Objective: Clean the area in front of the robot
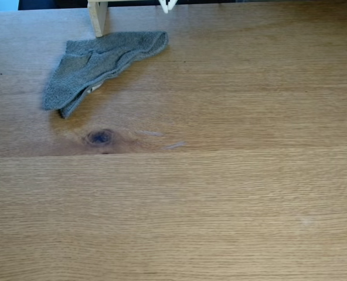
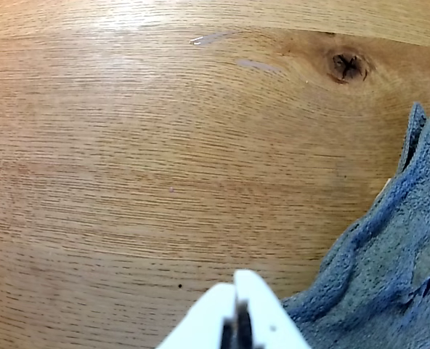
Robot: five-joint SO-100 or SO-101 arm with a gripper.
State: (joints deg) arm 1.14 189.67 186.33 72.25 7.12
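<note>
The area in front of the robot is a broad light-brown oak tabletop [image 1: 220,193] with fine grain, a dark bluish knot [image 1: 100,137] and faint whitish smudges [image 1: 174,144]. The robot's white gripper [image 1: 167,5] just pokes in at the top edge of the fixed view, above the table's far side. In the wrist view the gripper [image 2: 237,294] enters from the bottom, its two white fingers pressed together with nothing between them, hovering over bare wood [image 2: 128,182]. The knot [image 2: 348,65] and smudges [image 2: 209,38] lie ahead of it.
A grey fuzzy cloth [image 1: 97,64] lies crumpled at the far left of the table, close to the gripper's right side in the wrist view [image 2: 389,269]. A pale wooden post [image 1: 97,16] stands just behind the cloth.
</note>
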